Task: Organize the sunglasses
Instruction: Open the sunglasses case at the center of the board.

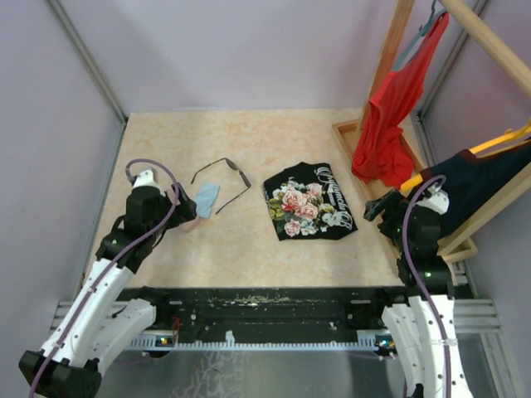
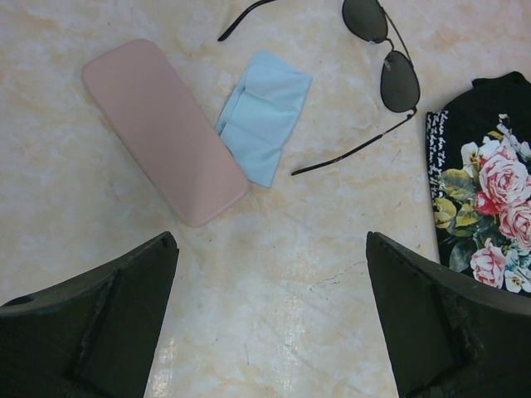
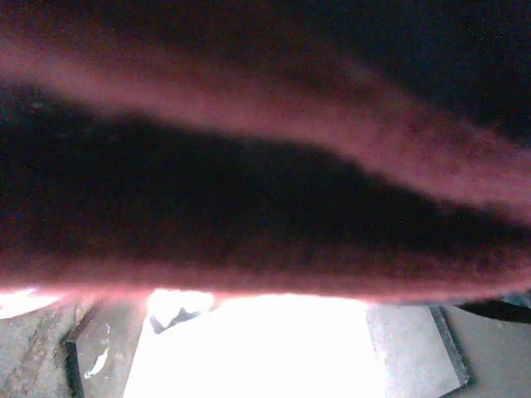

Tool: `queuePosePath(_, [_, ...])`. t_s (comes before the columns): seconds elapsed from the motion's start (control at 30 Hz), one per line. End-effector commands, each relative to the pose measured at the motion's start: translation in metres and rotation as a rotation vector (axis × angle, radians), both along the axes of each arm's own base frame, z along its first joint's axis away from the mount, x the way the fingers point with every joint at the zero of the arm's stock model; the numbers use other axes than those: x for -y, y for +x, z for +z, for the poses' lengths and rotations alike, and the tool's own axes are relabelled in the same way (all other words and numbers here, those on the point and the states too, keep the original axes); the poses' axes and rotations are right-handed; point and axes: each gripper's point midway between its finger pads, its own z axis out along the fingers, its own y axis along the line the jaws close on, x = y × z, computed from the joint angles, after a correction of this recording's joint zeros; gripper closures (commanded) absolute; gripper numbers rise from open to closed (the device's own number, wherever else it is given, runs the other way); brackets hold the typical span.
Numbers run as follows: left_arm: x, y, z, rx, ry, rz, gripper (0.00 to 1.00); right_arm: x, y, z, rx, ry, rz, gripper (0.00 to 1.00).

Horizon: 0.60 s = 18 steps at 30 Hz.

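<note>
The sunglasses [image 1: 222, 177] lie unfolded on the table left of centre, thin dark frame with dark lenses [image 2: 401, 80] and long slim arms. A light-blue cloth [image 2: 262, 116] lies beside them, overlapping the edge of a pink case [image 2: 162, 128]. In the top view the case [image 1: 189, 222] is mostly hidden by my left gripper [image 1: 179, 212]. That gripper [image 2: 271, 242] hovers open just short of the case, with only bare table between its fingers. My right gripper [image 1: 377, 207] is at the right by the rack; its wrist view is mostly blocked by blurred dark and reddish fabric, and the grey fingers [image 3: 415, 348] stand wide apart.
A folded black garment with a rose print [image 1: 309, 201] lies at the centre right. A wooden rack [image 1: 390, 50] at the right carries a hanging red garment [image 1: 386, 116] and a navy one [image 1: 489, 178] on a yellow hanger. Purple walls enclose the table.
</note>
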Motion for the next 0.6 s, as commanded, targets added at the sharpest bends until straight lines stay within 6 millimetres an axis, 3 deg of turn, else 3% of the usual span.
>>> queuePosePath(0.0, [0.008, 0.011, 0.028, 0.073, -0.013, -0.049, 0.00, -0.034, 0.008, 0.044, 0.146, 0.072, 0.184, 0.01])
queuePosePath(0.27, [0.003, 0.016, 0.039, 0.093, 0.044, -0.060, 0.00, -0.059, -0.002, 0.066, 0.222, 0.031, 0.376, 0.01])
queuePosePath(0.57, [0.007, 0.018, 0.038, 0.109, 0.031, -0.080, 0.00, -0.058, -0.014, 0.071, 0.219, -0.010, 0.394, 0.03])
